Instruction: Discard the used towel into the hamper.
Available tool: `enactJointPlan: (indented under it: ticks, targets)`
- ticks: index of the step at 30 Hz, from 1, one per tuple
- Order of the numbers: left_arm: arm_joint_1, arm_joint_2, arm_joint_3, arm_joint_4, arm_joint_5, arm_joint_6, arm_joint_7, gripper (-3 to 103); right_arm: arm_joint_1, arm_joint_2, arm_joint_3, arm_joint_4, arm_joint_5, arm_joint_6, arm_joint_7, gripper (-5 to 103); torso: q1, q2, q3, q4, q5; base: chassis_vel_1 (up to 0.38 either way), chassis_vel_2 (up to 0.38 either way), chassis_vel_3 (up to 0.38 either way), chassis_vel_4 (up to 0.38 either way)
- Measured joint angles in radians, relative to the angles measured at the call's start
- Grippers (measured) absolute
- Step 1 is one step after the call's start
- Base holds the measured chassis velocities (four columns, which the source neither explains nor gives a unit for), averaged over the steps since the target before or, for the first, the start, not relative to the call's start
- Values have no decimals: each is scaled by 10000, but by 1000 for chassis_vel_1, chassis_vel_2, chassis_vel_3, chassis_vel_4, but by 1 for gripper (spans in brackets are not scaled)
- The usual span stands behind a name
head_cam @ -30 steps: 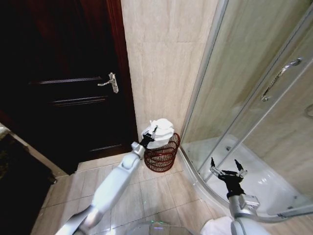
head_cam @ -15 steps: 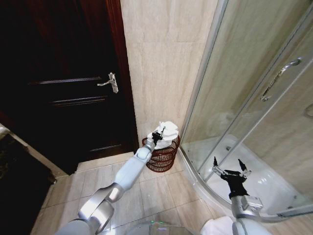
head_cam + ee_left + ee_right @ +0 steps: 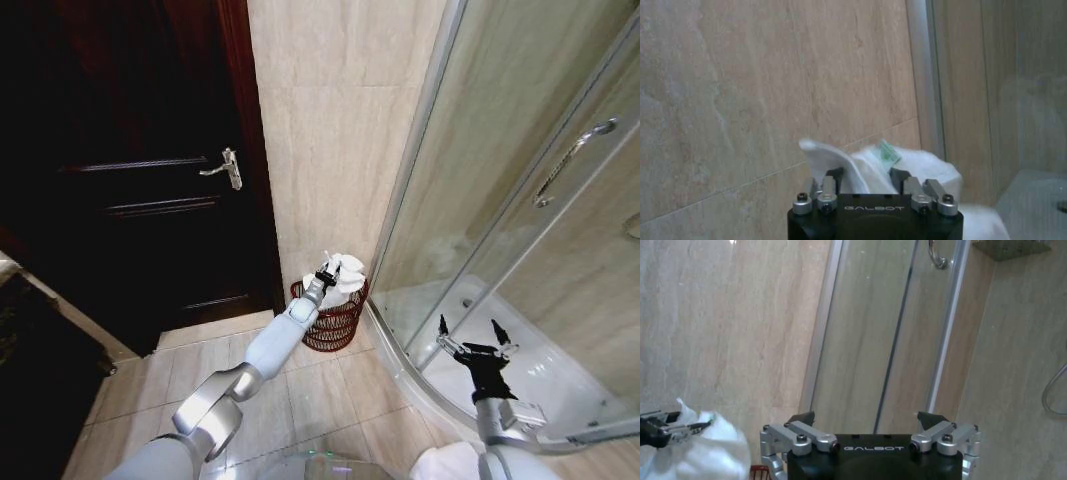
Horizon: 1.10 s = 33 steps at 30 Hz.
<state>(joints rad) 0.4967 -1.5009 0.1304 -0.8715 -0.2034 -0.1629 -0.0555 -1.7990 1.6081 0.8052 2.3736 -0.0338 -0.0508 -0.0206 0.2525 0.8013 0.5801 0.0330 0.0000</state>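
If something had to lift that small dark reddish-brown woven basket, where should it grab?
Probably the flared rim of the reddish-brown woven hamper, from the open floor side in front: the wall backs it, and the white towel in the left gripper covers the top.

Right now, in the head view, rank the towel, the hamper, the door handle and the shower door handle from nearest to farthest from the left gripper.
1. Towel: held in the left gripper.
2. Hamper: directly beneath it.
3. Door handle: up on the dark door, to its left.
4. Shower door handle: far right, on the glass.
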Motion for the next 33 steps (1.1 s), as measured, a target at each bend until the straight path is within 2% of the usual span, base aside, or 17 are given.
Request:
enactJointPlan:
  ticks: [1, 2, 4, 6, 11, 14, 17, 18, 21, 22, 25, 26, 29, 30, 33]
  targets:
    - [1, 23, -5, -42, 41, 50, -7, 58, -12, 0, -7, 50, -1, -9, 2, 100, 0, 0, 0, 0, 0, 0, 0, 0, 0]
    - [1, 23, -5, -42, 41, 50, -7, 58, -12, 0, -7, 50, -1, -9, 2, 100, 0, 0, 0, 0, 0, 0, 0, 0, 0]
    - [46, 74, -8, -207, 109, 200, -22, 69, -26, 0, -14, 110, -1, -23, 10, 100, 0, 1, 0, 0, 0, 0, 0, 0, 0]
    - [68, 99, -6, -273, 141, 284, -33, 69, -27, 0, -12, 124, 1, -27, 21, 100, 0, 1, 0, 0, 0, 0, 0, 0, 0]
    - [175, 238, -2, -636, 273, 483, -97, 96, -66, 0, 8, 228, 57, -40, 74, 100, 1, 1, 1, -1, 0, 0, 0, 0, 0]
    - [423, 429, -46, -1167, 199, 561, -122, 98, -89, 0, 8, 262, 85, -41, 78, 100, 2, 1, 1, -3, -1, 0, 0, 0, 0]
    - [1402, 1009, -414, -2842, -47, 975, -348, 100, -113, 0, -15, 300, 108, -41, 80, 100, 2, 1, 1, -3, -2, 0, 0, 0, 0]
    - [1402, 1009, -414, -2842, -47, 975, -348, 100, -113, 0, -15, 300, 108, -41, 80, 100, 2, 1, 1, -3, -2, 0, 0, 0, 0]
    - [2796, 1468, -1244, -4682, -235, 1384, -857, 100, -112, 0, -72, 301, 106, -57, -8, 100, 1, 2, 0, 1, -4, 0, 0, 0, 0]
    - [2796, 1468, -1244, -4682, -235, 1384, -857, 100, -112, 0, -72, 301, 106, -57, -8, 100, 1, 2, 0, 1, -4, 0, 0, 0, 0]
    - [4341, 1893, -2321, -6380, -258, 1483, -1420, 100, -14, 0, -71, 334, 112, -192, -137, 100, 1, 3, 0, 2, -3, 0, 0, 0, 0]
    - [4341, 1893, -2321, -6380, -258, 1483, -1420, 100, -14, 0, -71, 334, 112, -192, -137, 100, 1, 3, 0, 2, -3, 0, 0, 0, 0]
    - [5892, 2307, -3461, -7795, -115, 1450, -2234, 100, 27, 0, -40, 363, 216, -245, -214, 100, 1, 3, 0, 0, -1, 0, 0, 0, 0]
    - [5892, 2307, -3461, -7795, -115, 1450, -2234, 100, 27, 0, -40, 363, 216, -245, -214, 100, 1, 3, 0, 0, -1, 0, 0, 0, 0]
    - [7186, 2516, -4628, -8725, 250, 1190, -2465, 100, 16, 0, 28, 365, 248, -225, -368, 100, 1, 3, 1, 2, -3, 0, 0, 0, 0]
